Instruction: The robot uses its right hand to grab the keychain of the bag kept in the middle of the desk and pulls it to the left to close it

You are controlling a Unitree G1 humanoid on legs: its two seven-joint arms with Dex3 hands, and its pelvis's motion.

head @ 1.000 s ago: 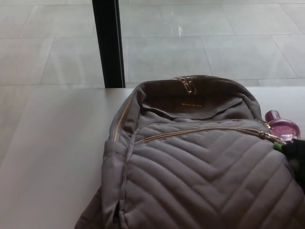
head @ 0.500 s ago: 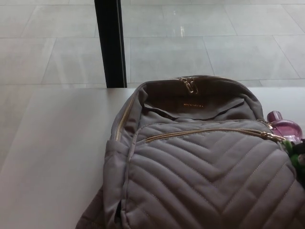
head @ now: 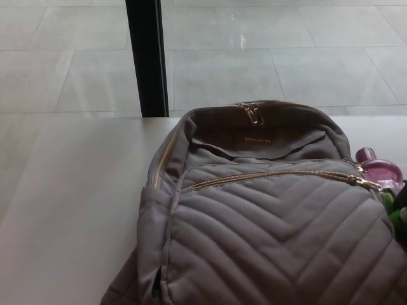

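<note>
- While the slider (head: 367, 183) is sitting at the far right end of the front pocket's gold zip (head: 273, 174), the task is standing, by this judgement, at its first step: the reach for the keychain (head: 380, 170), with no leftward pull begun.
- The right hand (head: 402, 219) is showing only as a dark sliver at the picture's right edge, just beside the keychain's green part (head: 388, 201). The view is not showing whether it is spread, pressed together or pinching anything. The left hand is not appearing in view.
- The bag (head: 267, 241), a grey-brown quilted backpack with chevron stitching, is lying flat in the middle of the white desk (head: 70, 203), its top pointing away from the robot towards a black post (head: 145, 57).
- The keychain is lying at the bag's right shoulder, next to the slider: a glossy pink rounded piece is resting on the desk, touching the bag's edge, and the green part is lying just below it.
- The next move is calling for the hand to close on the keychain near the slider. It is then calling for a steady draw leftward along the gently arched zip line, keeping low so the soft fabric is not bunching ahead of the slider.
</note>
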